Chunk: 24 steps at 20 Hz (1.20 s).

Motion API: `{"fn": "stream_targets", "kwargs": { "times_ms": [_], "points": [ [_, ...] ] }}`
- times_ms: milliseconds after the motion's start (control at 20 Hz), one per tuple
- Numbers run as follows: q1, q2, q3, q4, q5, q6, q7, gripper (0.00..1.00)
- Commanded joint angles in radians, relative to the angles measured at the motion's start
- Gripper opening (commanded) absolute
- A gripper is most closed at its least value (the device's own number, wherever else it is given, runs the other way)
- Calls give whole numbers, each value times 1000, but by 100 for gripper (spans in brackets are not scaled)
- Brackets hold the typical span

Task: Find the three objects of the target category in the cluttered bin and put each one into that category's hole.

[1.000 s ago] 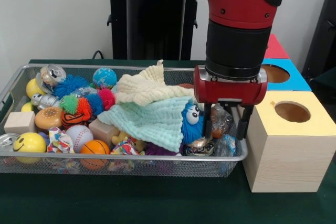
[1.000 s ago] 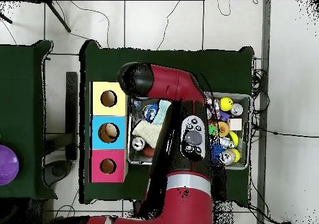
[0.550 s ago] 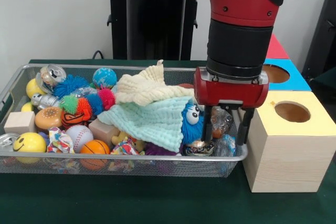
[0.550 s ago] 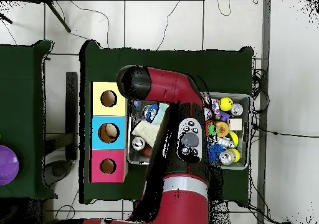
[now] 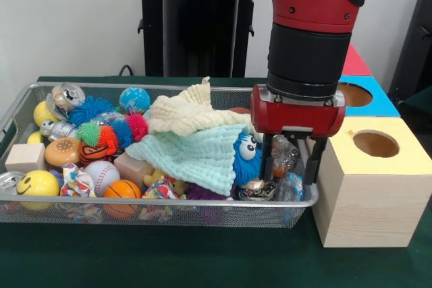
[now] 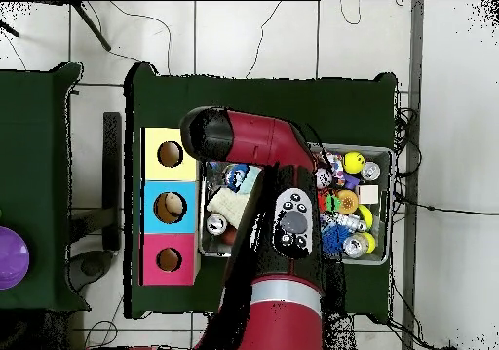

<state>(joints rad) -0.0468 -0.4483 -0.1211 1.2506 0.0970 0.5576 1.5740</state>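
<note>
As the gripper [image 5: 290, 164] edged sideways, it hung spread and empty.
It hovered beside the yellow box [image 5: 370, 188], over crinkly wrappers [image 5: 284, 155] (search unfinished, I judged).

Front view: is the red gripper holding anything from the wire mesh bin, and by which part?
Nothing is held. The red gripper hangs open at the right end of the wire mesh bin, its black fingers apart above a crinkly wrapped item.
</note>
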Motion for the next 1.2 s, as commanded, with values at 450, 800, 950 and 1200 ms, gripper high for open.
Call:
{"fn": "stream_targets", "kwargs": {
  "times_ms": [450,800,950,1200],
  "points": [
    [28,-25,4,206,17,-57,238,100],
    [27,-27,10,234,27,-97,247,100],
    [13,-32,25,253,29,-120,235,100],
    [8,-33,30,278,24,-165,228,100]
  ]
}}
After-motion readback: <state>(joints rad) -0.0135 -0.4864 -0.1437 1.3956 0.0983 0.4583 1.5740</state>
